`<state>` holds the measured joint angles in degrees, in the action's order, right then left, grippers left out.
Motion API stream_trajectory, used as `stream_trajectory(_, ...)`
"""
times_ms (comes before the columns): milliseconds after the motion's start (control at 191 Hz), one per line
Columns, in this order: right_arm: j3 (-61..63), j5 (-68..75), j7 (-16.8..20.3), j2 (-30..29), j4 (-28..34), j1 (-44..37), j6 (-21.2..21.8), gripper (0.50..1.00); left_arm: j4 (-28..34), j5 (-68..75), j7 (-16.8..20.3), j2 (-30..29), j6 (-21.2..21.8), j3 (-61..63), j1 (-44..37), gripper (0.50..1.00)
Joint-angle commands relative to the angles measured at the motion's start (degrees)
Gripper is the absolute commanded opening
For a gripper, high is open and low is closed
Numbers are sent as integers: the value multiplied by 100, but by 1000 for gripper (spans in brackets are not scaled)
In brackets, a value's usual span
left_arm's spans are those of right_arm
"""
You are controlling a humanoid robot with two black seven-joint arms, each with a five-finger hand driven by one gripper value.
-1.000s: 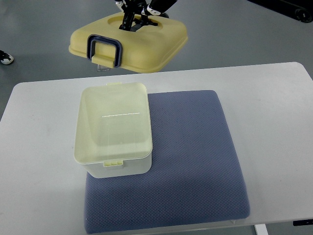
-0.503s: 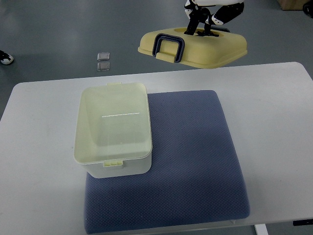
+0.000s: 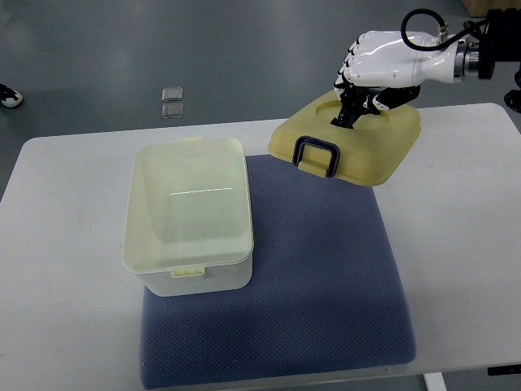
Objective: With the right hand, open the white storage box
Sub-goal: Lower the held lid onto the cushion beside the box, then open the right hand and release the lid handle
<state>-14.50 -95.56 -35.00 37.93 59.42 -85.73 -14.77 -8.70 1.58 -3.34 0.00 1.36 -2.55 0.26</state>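
The white storage box stands on the left part of a blue mat, open at the top and empty. My right hand comes in from the upper right and is shut on the box's yellow lid, fingers curled into the recess on its top. The lid is tilted and sits low over the mat's back right corner, its dark blue handle facing the front. I cannot tell if it touches the mat. The left hand is out of view.
The mat lies on a white table. Grey floor lies beyond the table's far edge, with two small clear squares on it and a shoe at the left edge.
My right hand has carried the yellow lid from above the floor at the upper left across to the right and down, to the mat's back right corner. The box has not moved.
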Motion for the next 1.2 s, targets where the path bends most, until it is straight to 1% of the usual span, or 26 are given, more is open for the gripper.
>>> stream_trajectory(0,0,-85,0,-32,-9,223,-140,500,0,0,0,0,4,0,0,1000)
stream_trajectory(592,0,-155,0,-638,-79,1014,-457,500,9,0,0,0,-4,9,0,1000)
stream_trajectory(832,9,-147,0,-761,-114,1269,-465,500,0,0,0,0,4,0,0,1000)
stream_trajectory(838,9,-138,0,-761,-114,1269,-465,527,0,0,0,0,4,9,0,1000)
stream_trajectory(853,0,-138,0,-770,-114,1286,-465,554,0,0,0,0,4,0,0,1000)
stream_trajectory(859,9,-129,0,-779,-114,1304,-474,584,9,0,0,0,-4,0,0,1000)
stream_trajectory(864,9,-129,0,-779,-114,1304,-474,584,9,0,0,0,-4,0,0,1000)
stream_trajectory(869,9,-120,0,-779,-114,1321,-474,613,9,0,0,0,-4,0,0,1000)
stream_trajectory(874,9,-120,0,-779,-114,1322,-474,613,9,0,0,0,-4,0,0,1000)
stream_trajectory(880,9,-120,0,-787,-114,1330,-474,643,0,0,0,0,-4,0,0,1000)
stream_trajectory(885,9,-120,0,-787,-114,1330,-474,643,0,0,0,0,-4,0,0,1000)
stream_trajectory(890,9,-112,0,-787,-114,1339,-474,676,0,0,0,0,-4,0,0,1000)
stream_trajectory(895,9,-112,0,-787,-114,1339,-474,676,0,0,0,0,-4,0,0,1000)
stream_trajectory(901,9,-112,0,-796,-114,1348,-474,711,0,0,0,0,4,0,0,1000)
stream_trajectory(906,9,-112,0,-796,-114,1348,-474,711,0,0,0,0,4,0,0,1000)
stream_trajectory(911,9,-103,0,-796,-114,1357,-474,747,0,0,0,0,4,0,0,1000)
stream_trajectory(916,9,-103,0,-796,-114,1357,-474,748,0,0,0,0,4,0,0,1000)
stream_trajectory(921,17,-94,0,-796,-114,1365,-474,778,0,0,0,0,-4,9,0,1000)
stream_trajectory(927,17,-94,0,-796,-114,1365,-474,778,0,0,0,0,-4,9,0,1000)
stream_trajectory(932,17,-85,0,-805,-114,1365,-474,805,0,0,0,0,4,0,0,1000)
stream_trajectory(937,17,-85,0,-805,-114,1365,-474,805,0,0,0,0,4,0,0,1000)
stream_trajectory(942,17,-76,0,-805,-114,1374,-474,825,0,0,0,0,4,0,0,1000)
stream_trajectory(963,17,-68,0,-814,-114,1383,-474,854,0,0,0,0,-4,0,0,1000)
stream_trajectory(1000,17,-50,0,-849,-114,1418,-474,879,0,0,0,0,-4,0,0,1000)
stream_trajectory(1026,17,-24,0,-866,-114,1427,-474,911,0,0,0,0,-4,0,0,1000)
stream_trajectory(1194,9,91,0,-875,-114,1409,-474,924,0,0,0,0,-4,0,0,1000)
